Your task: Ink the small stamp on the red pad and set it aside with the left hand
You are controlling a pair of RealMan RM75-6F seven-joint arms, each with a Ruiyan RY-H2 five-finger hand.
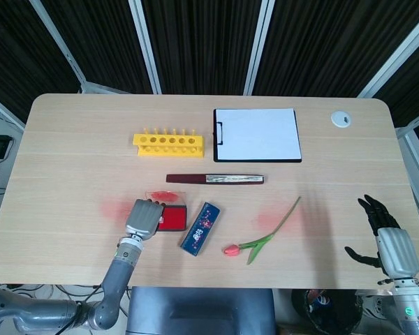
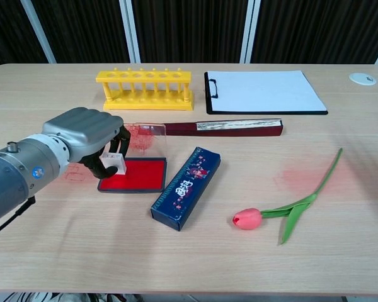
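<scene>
My left hand (image 2: 82, 135) grips a small clear stamp (image 2: 114, 162) between its curled fingers, over the left part of the red ink pad (image 2: 138, 175). The stamp's base sits at or just above the red surface; contact cannot be told. The pad's clear lid (image 2: 146, 135) stands open behind it. In the head view the left hand (image 1: 142, 218) covers the stamp, beside the red pad (image 1: 172, 218). My right hand (image 1: 384, 236) hangs off the table's right front edge, fingers spread and holding nothing.
A blue box (image 2: 186, 186) lies just right of the pad. A tulip (image 2: 283, 209) lies at front right. Behind are a folded fan (image 2: 220, 128), a yellow tube rack (image 2: 145, 88), a clipboard (image 2: 261, 91) and a white disc (image 2: 363, 78).
</scene>
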